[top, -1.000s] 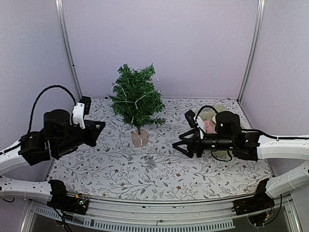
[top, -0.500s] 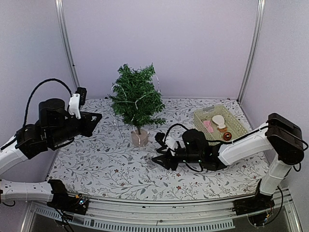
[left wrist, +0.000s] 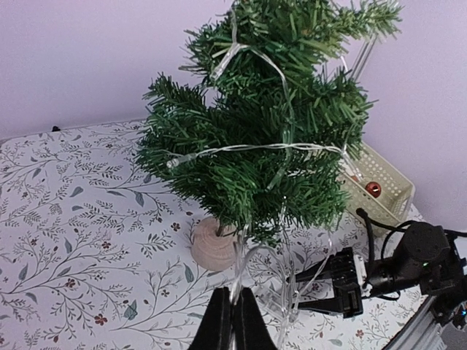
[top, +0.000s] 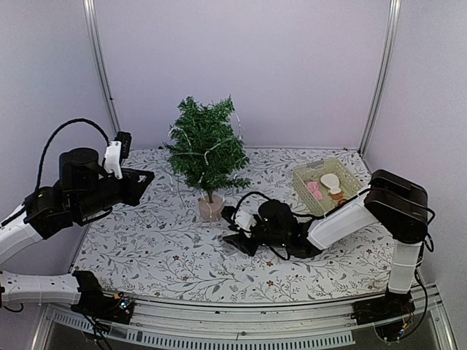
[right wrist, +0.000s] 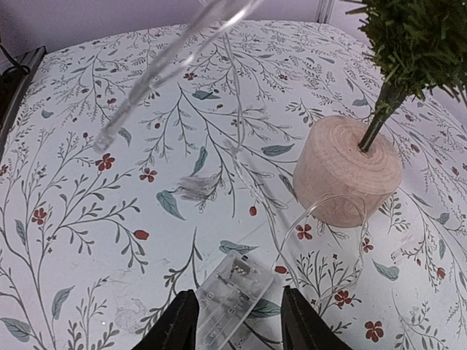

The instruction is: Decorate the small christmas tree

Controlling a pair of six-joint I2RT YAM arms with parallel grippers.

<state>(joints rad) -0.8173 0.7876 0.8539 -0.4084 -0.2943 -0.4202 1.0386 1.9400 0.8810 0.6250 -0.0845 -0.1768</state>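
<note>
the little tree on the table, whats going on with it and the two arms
The small christmas tree stands on the table with a clear light string draped through its branches. The left gripper is shut on a loose run of that string, left of the tree. The right gripper is low in front of the tree's base, jaws open either side of the string's clear battery box, not yet gripping it. A few ornaments lie in the basket.

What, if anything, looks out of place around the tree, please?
The light string hangs off the small christmas tree in loose loops instead of lying snug on the branches, and its clear battery box lies on the table by the base, between the fingers of the right claw.
</note>
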